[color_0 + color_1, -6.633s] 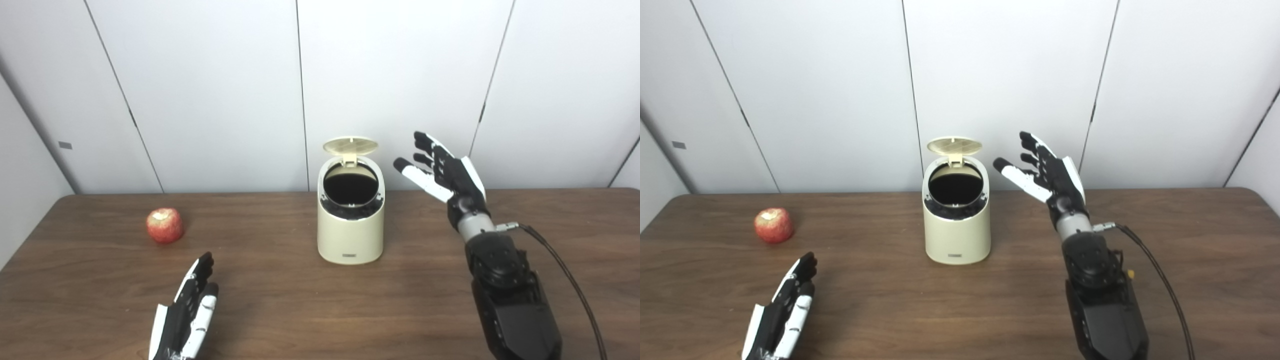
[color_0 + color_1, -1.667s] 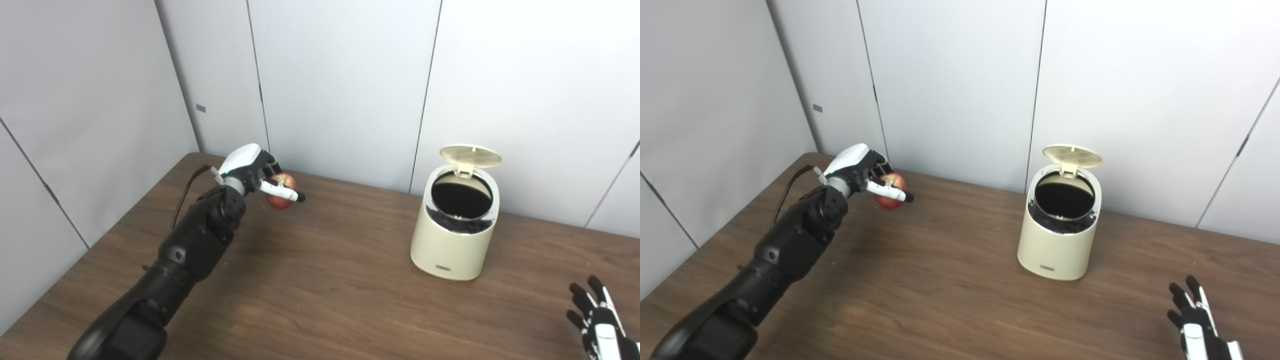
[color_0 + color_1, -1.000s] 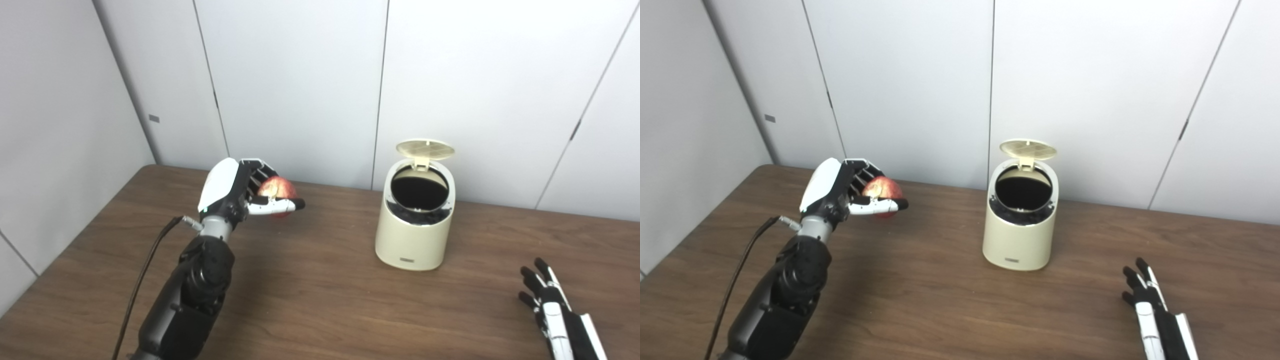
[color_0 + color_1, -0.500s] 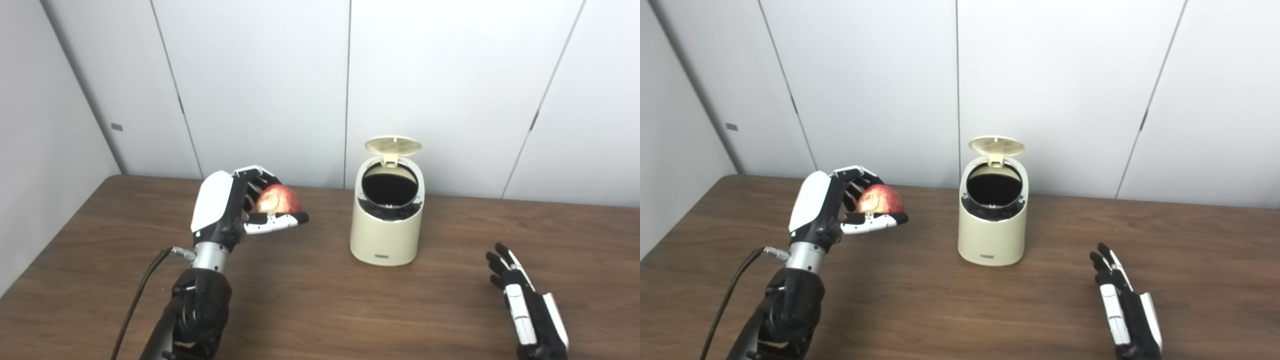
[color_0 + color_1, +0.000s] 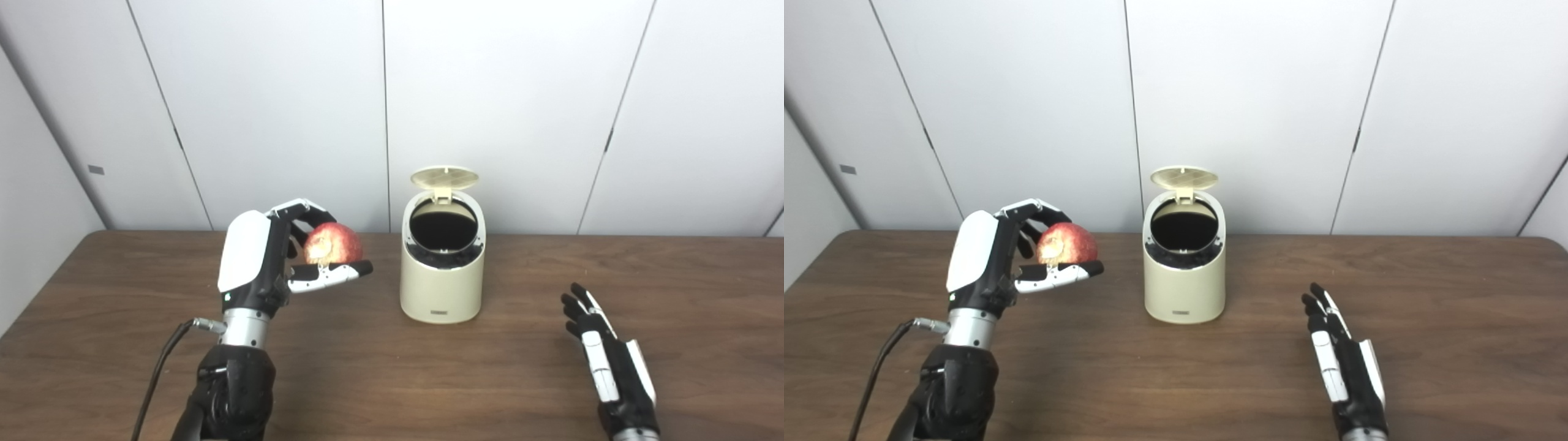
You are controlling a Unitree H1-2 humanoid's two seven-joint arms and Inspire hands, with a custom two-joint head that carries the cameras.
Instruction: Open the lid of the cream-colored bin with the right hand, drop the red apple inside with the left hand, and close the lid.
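While the white panelled wall [image 5: 502,110] is filling the whole background, the dark wooden table [image 5: 392,373] is stretching across the lower half of the view, and everything is sitting or hovering over it. Left of centre, the left hand [image 5: 269,257] is standing raised above the table on its black forearm, white back turned outward, and its fingers [image 5: 306,211] are curling over the top of the red apple [image 5: 332,244] while the thumb is lying underneath, so the apple is being grasped up in the air, beside the bin and about level with its mouth, but not over it. Dead centre, the cream-colored bin [image 5: 441,278] is standing upright on the table near the wall, its dark round opening showing. Over on the right, the right hand [image 5: 1344,361] is lying low over the table, well apart from the bin, fingers released, straight and holding nothing. Topping the bin, the round lid [image 5: 444,178] is standing flipped up on its rear hinge, fully open.
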